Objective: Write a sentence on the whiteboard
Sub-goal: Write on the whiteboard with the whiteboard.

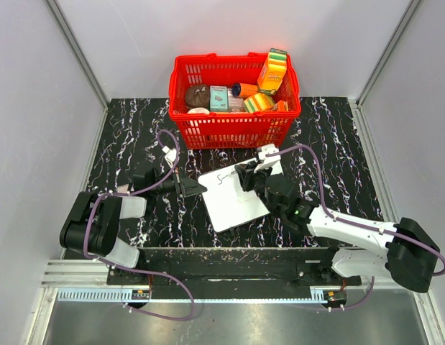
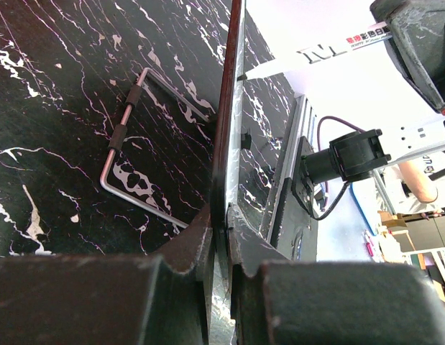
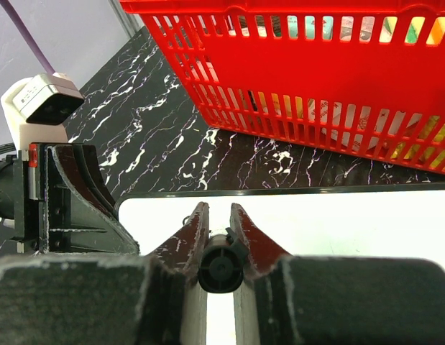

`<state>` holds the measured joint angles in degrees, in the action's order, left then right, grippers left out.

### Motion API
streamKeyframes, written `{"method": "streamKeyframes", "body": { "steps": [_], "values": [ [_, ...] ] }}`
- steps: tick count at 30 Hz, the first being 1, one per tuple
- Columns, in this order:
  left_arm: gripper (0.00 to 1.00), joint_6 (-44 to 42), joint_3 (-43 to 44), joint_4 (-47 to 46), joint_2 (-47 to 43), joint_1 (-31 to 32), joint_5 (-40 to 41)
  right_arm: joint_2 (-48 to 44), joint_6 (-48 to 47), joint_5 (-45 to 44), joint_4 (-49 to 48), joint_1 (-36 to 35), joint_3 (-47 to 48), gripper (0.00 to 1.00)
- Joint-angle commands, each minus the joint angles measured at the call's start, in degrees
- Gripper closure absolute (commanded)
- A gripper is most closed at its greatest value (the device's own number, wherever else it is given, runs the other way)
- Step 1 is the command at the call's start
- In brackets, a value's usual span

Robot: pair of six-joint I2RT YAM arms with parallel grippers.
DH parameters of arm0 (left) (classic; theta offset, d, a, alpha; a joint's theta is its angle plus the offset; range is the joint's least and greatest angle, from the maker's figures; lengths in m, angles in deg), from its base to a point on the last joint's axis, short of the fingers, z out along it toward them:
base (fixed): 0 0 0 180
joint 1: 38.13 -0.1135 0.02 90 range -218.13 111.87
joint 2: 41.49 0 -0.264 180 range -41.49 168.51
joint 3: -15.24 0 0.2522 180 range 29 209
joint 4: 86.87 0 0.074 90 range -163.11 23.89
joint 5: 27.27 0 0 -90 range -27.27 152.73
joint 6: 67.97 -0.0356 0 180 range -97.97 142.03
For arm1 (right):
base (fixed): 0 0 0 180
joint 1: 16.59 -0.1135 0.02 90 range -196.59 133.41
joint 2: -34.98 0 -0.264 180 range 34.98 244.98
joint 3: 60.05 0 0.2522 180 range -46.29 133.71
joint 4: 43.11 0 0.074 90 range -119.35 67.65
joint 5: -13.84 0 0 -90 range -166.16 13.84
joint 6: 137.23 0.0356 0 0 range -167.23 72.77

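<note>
The table (image 1: pixel 129 136) has a black top with thin white veins, like marble, and it fills the floor of a booth with plain pale walls (image 1: pixel 208 36) that meet in metal corner strips. Along the near edge runs a silver metal rail (image 1: pixel 229 293), where both arm bases sit.

At the far edge stands a red plastic basket with slotted sides (image 1: pixel 233 126), filled with small coloured boxes and packets. Just in front of it, near the middle of the table, is the flat white rectangular whiteboard with rounded corners (image 1: pixel 240 205), turned at an angle to the table edges.

The left gripper (image 1: pixel 199 188) is closed on the left edge of the whiteboard; in the left wrist view its dark fingers (image 2: pixel 200 244) pinch the thin board from both sides. The right gripper (image 1: pixel 245 175) is over the far part of the board and is closed around a white marker pen with a black end (image 2: pixel 315 52), whose tip is at the board surface.

Of the sentence (image 1: pixel 222 177), only one small black curl shows near the far left corner of the board.

Beside the board edge, a bent metal wire with black sleeves (image 2: pixel 129 126) is visible against the marble pattern.
</note>
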<state>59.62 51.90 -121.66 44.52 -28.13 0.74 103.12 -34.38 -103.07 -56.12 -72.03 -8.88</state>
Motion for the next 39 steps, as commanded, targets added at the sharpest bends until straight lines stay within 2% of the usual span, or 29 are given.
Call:
{"method": "streamKeyframes", "body": {
  "steps": [1, 9, 30, 39],
  "values": [
    [1.0, -3.75, 1.19, -2.86, 0.55, 0.02, -0.58, -2.3, -0.8, -1.21, -0.39, 0.51, 0.74, 1.0],
    [1.0, -3.66, 1.27, -2.77, 0.64, 0.02, -0.58, -3.72, -1.15, 0.64, -2.24, 0.51, 1.0, 1.0],
    [1.0, -3.66, 1.27, -2.86, 0.64, 0.02, -0.76, -0.38, -0.27, 2.31, -5.31, 0.51, 2.32, 1.0],
    [1.0, -3.66, 1.19, -2.86, 0.64, 0.11, -0.67, 1.73, 0.34, 1.43, -3.82, 0.51, 2.41, 1.0]
  ]
}}
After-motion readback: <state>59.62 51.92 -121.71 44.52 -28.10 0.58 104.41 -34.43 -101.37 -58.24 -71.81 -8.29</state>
